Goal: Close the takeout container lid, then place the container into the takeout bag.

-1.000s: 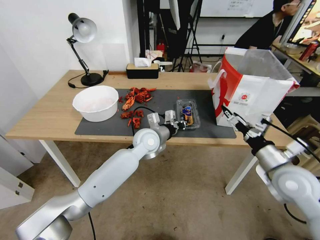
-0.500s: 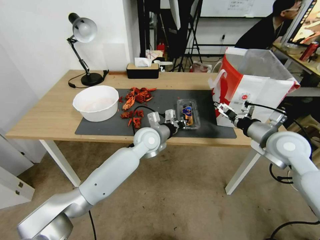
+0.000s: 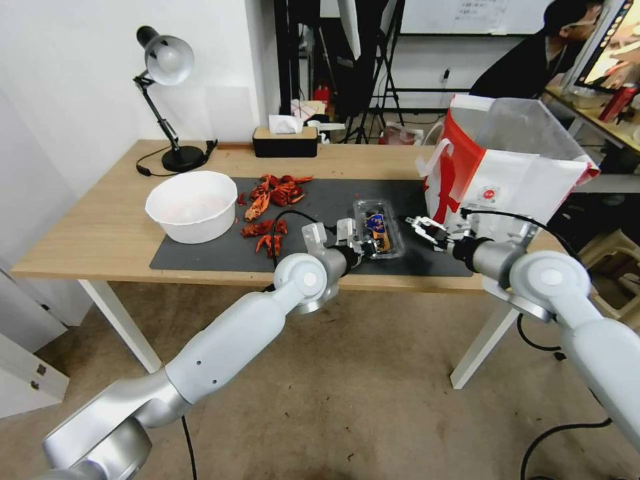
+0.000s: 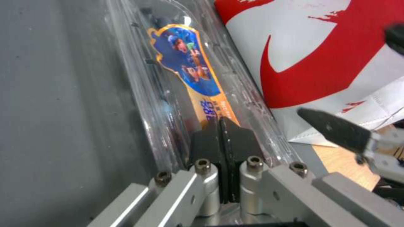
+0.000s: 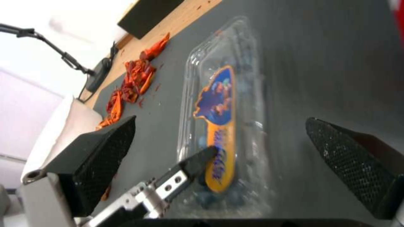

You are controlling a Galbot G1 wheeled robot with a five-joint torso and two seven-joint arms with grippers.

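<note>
Takeout container [image 3: 379, 229]: small clear clamshell, lying flat on the dark mat just beside the takeout bag [image 3: 507, 180], on the side toward the white bowl [image 3: 192, 203]. Lid [image 4: 185, 66], stickered, is lying down over the berries. Likely light, thin-walled, slick and easily crushed; best taken gently across the rims. Left gripper [image 4: 222, 126]: jaws pressed together, resting on the near end of the lid. Right gripper [image 5: 219, 164]: jaws spread wide, hovering near the container's bag-side edge, not touching.
</note>
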